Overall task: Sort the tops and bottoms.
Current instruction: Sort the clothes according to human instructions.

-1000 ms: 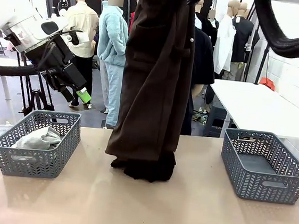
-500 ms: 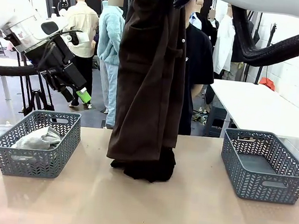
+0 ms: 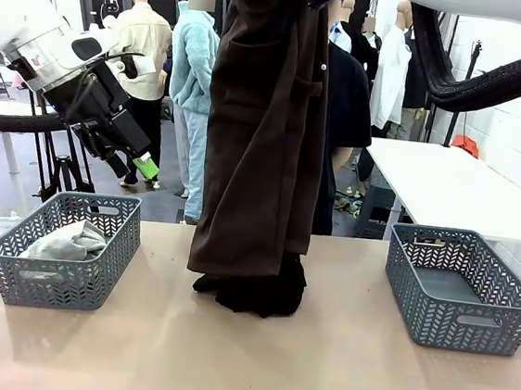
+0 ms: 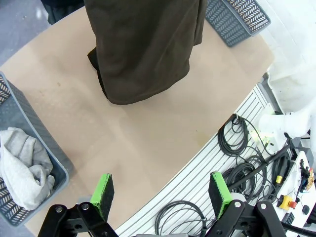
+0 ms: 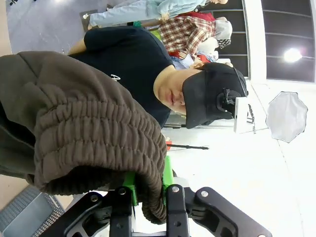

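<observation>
The right gripper has its jaws clamped on the gathered waistband of the dark brown trousers. They hang long and creased over the table's middle. The left gripper has its jaws apart.

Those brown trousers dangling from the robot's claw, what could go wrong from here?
The right gripper pinches only a fold of the waistband, so the dark brown trousers might slip out. Their hems hang down at the black garment on the table and could drag it along. Being long, they may drape over the right basket rim.
</observation>
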{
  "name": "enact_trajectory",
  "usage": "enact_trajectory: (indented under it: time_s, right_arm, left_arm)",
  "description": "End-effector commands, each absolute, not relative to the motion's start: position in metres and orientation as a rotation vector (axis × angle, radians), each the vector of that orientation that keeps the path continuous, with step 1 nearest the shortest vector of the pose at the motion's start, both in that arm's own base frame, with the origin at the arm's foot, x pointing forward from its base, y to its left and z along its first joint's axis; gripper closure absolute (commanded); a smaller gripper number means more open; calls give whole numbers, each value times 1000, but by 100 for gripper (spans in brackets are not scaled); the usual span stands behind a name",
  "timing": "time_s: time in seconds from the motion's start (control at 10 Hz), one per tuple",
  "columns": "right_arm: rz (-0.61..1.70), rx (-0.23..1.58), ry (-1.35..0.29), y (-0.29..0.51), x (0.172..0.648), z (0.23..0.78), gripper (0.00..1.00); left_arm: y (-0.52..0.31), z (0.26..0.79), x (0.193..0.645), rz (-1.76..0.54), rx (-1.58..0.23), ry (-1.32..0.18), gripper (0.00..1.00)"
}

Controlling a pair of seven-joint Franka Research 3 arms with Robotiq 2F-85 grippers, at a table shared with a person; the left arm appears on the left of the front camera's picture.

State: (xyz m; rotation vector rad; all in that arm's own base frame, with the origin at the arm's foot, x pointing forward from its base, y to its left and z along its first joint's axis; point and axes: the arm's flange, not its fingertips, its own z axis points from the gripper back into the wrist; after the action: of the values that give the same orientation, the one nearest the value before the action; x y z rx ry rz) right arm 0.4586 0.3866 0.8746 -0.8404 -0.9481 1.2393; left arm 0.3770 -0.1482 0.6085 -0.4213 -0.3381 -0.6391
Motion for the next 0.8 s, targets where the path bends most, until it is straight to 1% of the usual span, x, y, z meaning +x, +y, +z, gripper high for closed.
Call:
enact_trajectory:
  time_s: [0.0, 0.7]
  right_arm:
    - [1228, -842, -959, 381, 454, 876, 100]
    - [1228, -842, -959, 381, 454, 876, 100]
  left_arm:
    - [-148, 609, 377, -636, -427, -340, 0]
    - [-148, 609, 377, -636, -427, -340, 0]
